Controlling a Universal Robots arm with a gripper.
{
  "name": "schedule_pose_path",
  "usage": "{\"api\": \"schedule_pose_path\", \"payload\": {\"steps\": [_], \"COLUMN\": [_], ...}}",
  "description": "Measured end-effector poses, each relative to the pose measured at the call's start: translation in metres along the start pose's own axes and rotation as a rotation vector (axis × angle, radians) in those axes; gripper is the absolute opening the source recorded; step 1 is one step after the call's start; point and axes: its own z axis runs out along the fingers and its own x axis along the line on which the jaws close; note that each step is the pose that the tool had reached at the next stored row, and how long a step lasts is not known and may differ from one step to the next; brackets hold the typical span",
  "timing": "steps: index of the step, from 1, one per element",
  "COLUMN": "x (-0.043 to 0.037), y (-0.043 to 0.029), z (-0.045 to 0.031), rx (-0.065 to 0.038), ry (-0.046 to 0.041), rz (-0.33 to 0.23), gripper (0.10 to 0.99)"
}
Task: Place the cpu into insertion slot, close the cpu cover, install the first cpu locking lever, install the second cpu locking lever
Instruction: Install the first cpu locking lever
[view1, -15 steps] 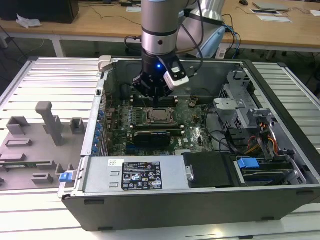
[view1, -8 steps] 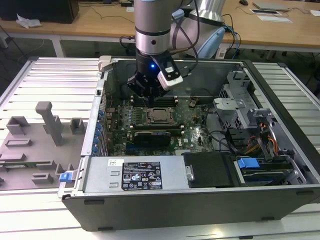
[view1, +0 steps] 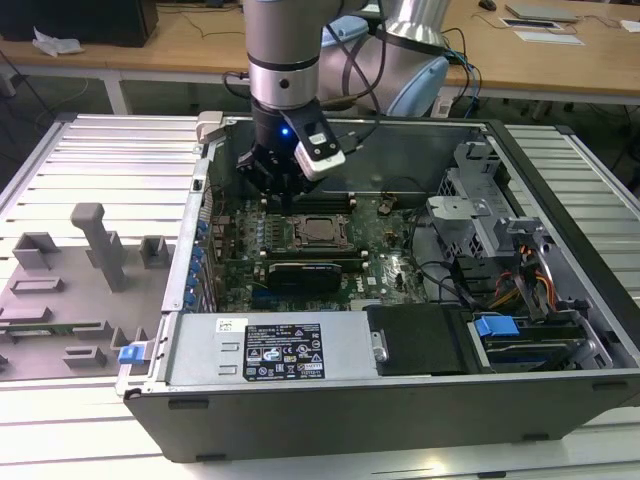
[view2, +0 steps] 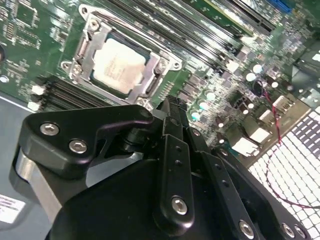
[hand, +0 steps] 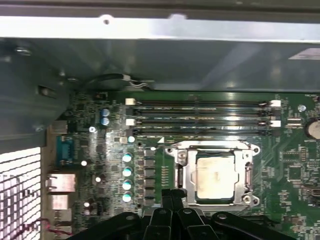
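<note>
One cpu (hand: 215, 177) seated in the insertion slot (hand: 170, 150)

The cpu lies flat in the slot, its metal top showing through the window of the cpu cover (hand: 240, 175), which lies down over it. The gripper (hand: 172, 194) hangs just beside the slot's edge, fingers (hand: 166, 200) together and clasping nothing. Slot and motherboard (view1: 390, 272) sit inside the open computer case (view1: 400, 425).

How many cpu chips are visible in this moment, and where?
1. The cpu lies on the motherboard, framed by the cpu cover, near the end effector in both wrist views. The arm may hide others.
</note>
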Motion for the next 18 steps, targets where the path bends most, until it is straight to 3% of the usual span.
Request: {"api": "schedule_pose_path", "payload": {"steps": [5,7,8,17,18], "x": [0.0142,0.0167,0.0186,0.0287,0.0309], "y": [0.0,0.0,0.0,-0.0001,-0.0001], "z": [-0.0004,-0.0005,-0.0005,-0.0009,-0.0009], "rx": [-0.002,-0.015,-0.03,-0.128,-0.149], "ry": [-0.0051,-0.0103,-0.0155,-0.0512,-0.0573], "rz": [0.0,0.0,0.001,0.003,0.004], "gripper": [0.106,0.106,0.106,0.106,0.106]}}
